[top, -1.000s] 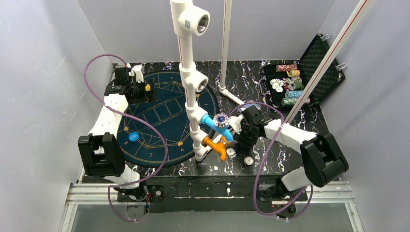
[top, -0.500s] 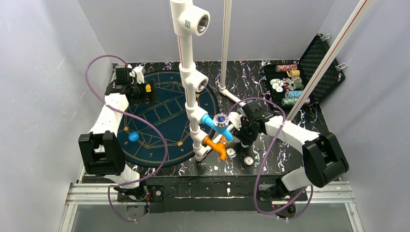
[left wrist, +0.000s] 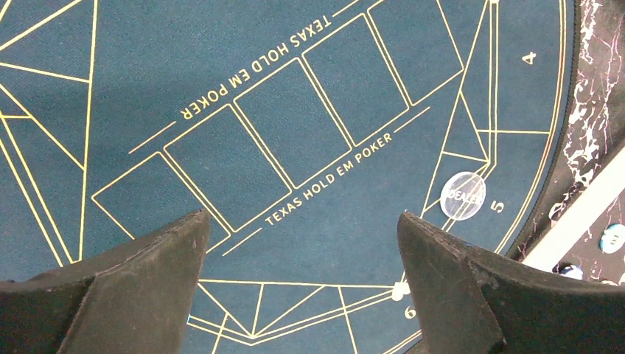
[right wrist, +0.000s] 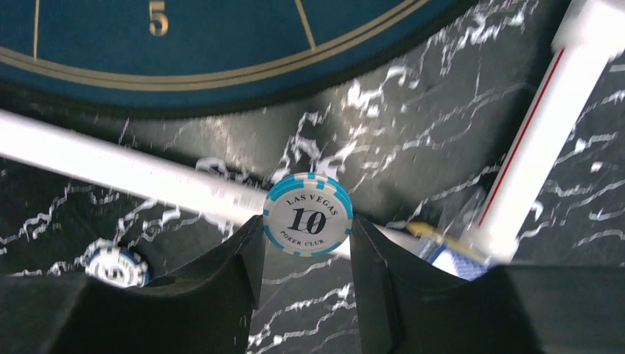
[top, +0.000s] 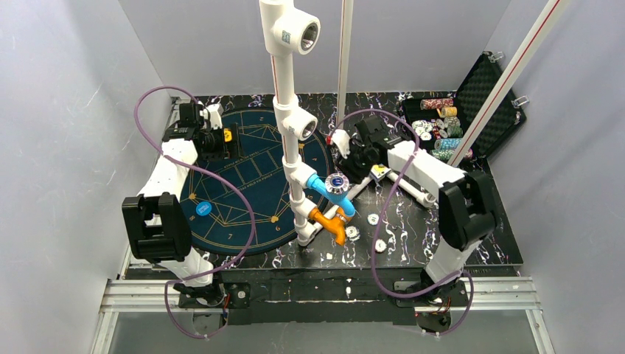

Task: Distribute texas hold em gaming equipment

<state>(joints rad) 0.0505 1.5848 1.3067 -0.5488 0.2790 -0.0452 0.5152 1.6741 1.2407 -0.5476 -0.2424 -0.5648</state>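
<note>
Seen from above, the right gripper (top: 351, 162) hangs over the marbled table (top: 486, 221), between the open chip case (top: 479, 96) and the round poker mat (top: 250, 184) and close to the white pipe frame (top: 291, 147); I judge that a straight reach toward the mat could catch that frame or drag the purple cable (top: 383, 221) across the loose chips (top: 374, 219) lying there. In the left wrist view the left gripper (left wrist: 302, 221) stands spread wide with nothing in it, above the card boxes printed on the mat, and the dealer button (left wrist: 463, 196) sits by seat 5, where a chip dropped carelessly might knock it. In the right wrist view the right gripper pinches a blue-and-white 10 chip (right wrist: 308, 214) flat by its rim, only at the fingertips; such a shallow hold may let it swivel or slip, and it would fall on a white pipe (right wrist: 110, 169) rather than the mat
</note>
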